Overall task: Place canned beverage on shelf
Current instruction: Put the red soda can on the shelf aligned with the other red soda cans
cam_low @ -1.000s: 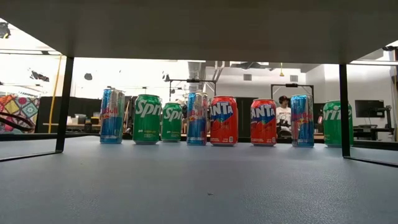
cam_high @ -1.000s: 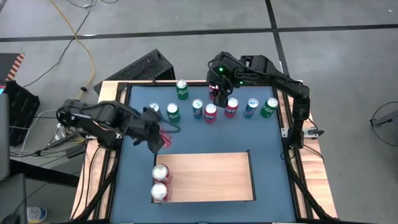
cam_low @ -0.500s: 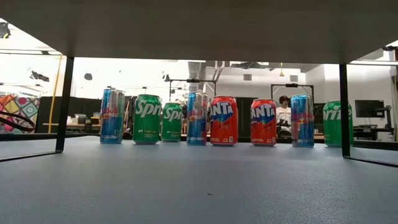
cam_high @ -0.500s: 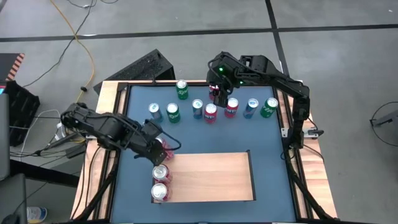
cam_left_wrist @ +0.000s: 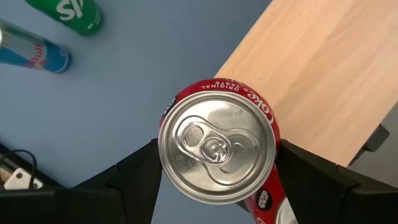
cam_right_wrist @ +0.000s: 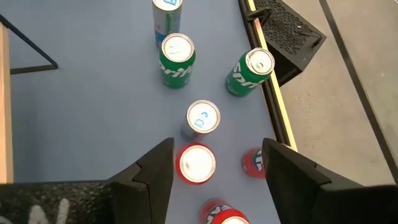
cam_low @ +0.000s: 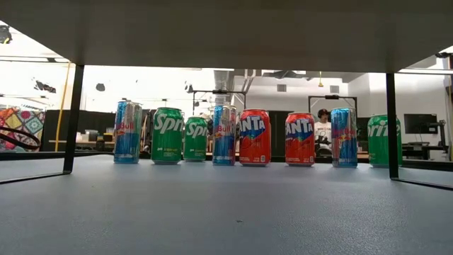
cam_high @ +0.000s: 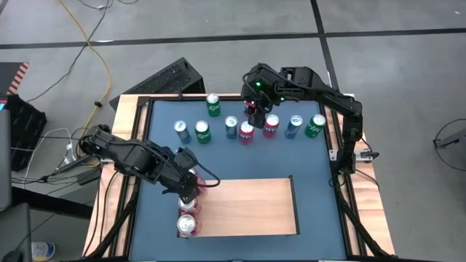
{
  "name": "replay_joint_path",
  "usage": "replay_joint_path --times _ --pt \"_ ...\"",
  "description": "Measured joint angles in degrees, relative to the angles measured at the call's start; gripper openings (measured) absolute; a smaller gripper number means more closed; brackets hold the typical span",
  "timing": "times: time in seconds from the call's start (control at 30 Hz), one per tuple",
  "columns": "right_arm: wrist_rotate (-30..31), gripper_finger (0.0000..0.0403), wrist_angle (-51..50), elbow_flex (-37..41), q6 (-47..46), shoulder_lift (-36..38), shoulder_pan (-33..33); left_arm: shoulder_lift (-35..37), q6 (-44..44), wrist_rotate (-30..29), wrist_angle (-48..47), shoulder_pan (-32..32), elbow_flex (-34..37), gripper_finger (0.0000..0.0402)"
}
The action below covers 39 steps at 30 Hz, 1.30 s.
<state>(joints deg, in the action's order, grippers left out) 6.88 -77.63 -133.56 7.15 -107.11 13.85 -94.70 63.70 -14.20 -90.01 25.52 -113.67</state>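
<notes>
A blue-topped bench (cam_high: pixel 240 164) fills the scene, with a pale wooden shelf (cam_high: pixel 251 207) standing on black legs over its near half. Two red cans (cam_high: pixel 187 224) already stand at the shelf's left edge, though the nearer arm partly hides one of them.

The left arm reaches in from the left side. Its hand (cam_left_wrist: pixel 216 171) pinches a red cola can (cam_left_wrist: pixel 217 149) upright between its two dark fingers (cam_left_wrist: pixel 134 180), at the shelf's far left corner; whether it touches the shelf cannot be told.

The right arm stretches over the back of the bench. Its hand (cam_right_wrist: pixel 214 165) hangs spread above a red can (cam_right_wrist: pixel 196 163) in the back row, gripping nothing.

That row (cam_low: pixel 255 137) holds green, blue and red cans, standing upright side by side.
</notes>
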Motion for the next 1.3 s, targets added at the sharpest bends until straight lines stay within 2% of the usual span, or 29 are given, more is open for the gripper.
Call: replay_joint_path --times 0.43,1.3 --pt "-0.9 0.0228 0.0 0.0 -1.9 0.0 -0.8 -0.3 -0.2 -1.0 0.0 0.3 2.3 0.0266" --pt "-0.9 0.0228 0.2 0.0 -3.8 0.0 -0.8 -1.9 0.4 -0.8 0.1 0.3 1.8 0.0265"
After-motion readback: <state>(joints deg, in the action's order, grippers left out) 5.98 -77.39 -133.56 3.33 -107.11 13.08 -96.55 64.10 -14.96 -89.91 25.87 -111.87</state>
